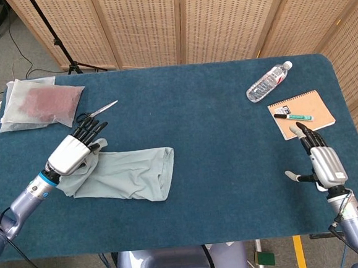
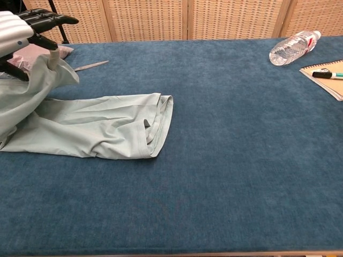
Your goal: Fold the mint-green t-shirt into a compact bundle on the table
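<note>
Mint-green t-shirt lies as long folded strip on left part of table. Left hand grips its left end, lifted above rest of cloth. Right hand holds nothing, fingers spread, near right edge. Judgement: fabric light, soft, limp; best take hold at edge or corner. No writing is readable.

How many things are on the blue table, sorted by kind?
T-shirt: 1
Scissors: 1
Plastic bags: 2
Bottle: 1
Notebook: 1
Marker: 1
Total: 7
</note>
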Available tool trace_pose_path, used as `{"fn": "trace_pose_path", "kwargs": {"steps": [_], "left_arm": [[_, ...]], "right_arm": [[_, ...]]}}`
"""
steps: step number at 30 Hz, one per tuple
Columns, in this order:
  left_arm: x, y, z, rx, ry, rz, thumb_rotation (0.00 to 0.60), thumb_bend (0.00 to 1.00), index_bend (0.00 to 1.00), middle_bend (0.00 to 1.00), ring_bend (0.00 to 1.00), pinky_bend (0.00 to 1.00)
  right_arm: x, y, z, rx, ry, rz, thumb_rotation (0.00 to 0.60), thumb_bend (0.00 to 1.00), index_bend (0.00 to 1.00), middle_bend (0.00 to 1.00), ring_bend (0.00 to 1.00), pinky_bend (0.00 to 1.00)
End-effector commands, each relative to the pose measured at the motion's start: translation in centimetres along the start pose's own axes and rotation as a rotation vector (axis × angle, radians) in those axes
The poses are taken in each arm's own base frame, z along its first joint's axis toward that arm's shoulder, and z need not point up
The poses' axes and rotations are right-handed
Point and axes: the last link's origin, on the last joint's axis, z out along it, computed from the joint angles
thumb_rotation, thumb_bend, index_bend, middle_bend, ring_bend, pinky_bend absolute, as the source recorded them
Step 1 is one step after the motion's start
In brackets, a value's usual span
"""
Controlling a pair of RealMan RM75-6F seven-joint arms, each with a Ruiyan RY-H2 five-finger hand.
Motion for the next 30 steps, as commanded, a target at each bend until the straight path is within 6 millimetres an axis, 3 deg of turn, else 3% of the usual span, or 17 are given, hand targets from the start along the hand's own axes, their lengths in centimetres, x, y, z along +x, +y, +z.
{"fn": "trace_pose_path", "kwargs": {"steps": [1, 14, 30], "left_arm": [[-0.2, 1.5, 1.7, -0.04, -0.001, 0.009, 0.6, 0.94, 0.73, 0.0, 0.0, 0.0], [-0.7, 6.0, 5.9, -0.111, -0.004, 0.013, 0.6, 0.94, 0.73, 0.0, 0.0, 0.0], [-2.2, 10.0, 8.7, -0.166, -0.039, 0.002, 0.6, 0.93, 0.73, 0.0, 0.0, 0.0]], "right_arm": [[0.1, 0.0, 0.0, 0.0, 0.002, 0.005, 0.6, 0.0, 0.0, 0.0, 0.0, 0.07], [0.4, 0.2, 0.0, -0.003, 0.006, 0.018, 0.6, 0.0, 0.0, 0.0, 0.0, 0.07], [0.7, 0.4, 0.0, -0.008, 0.007, 0.027, 0.6, 0.0, 0.0, 0.0, 0.0, 0.07]]}}
